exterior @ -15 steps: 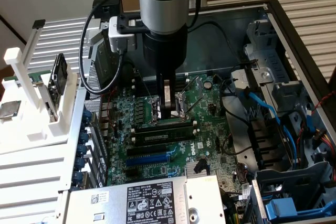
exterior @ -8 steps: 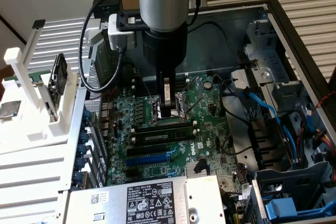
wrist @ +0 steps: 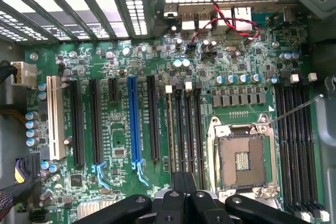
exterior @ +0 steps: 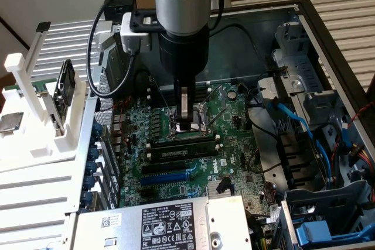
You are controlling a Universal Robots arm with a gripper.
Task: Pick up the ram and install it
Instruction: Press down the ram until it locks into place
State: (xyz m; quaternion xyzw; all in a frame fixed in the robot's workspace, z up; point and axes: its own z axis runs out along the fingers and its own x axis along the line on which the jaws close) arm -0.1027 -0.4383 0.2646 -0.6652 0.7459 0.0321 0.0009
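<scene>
— Item: ram (exterior: 179, 151). Description?
— Long, narrow green stick, black chips along its face.
— Position?
— Seated on edge among the memory slots (wrist: 181, 129), in the slot farthest from the processor socket (wrist: 242, 158).

There is one robot arm (exterior: 181, 4) with one gripper (exterior: 186, 124). One ram (exterior: 183, 151) sits at six o'clock from the gripper in the exterior view. The board carries one blue slot (wrist: 134, 121), one white slot (wrist: 52, 116), three long black slots (wrist: 77, 121) and one short black slot (wrist: 113, 90). There is one processor socket (wrist: 241, 158). Two banks of memory slots flank it, four slots in each: one bank (wrist: 190, 129) and the other (wrist: 295, 145). One twisted red-and-black wire pair (wrist: 220, 17) shows. One white rack (exterior: 41, 109) stands at nine o'clock from the gripper in the exterior view.
</scene>
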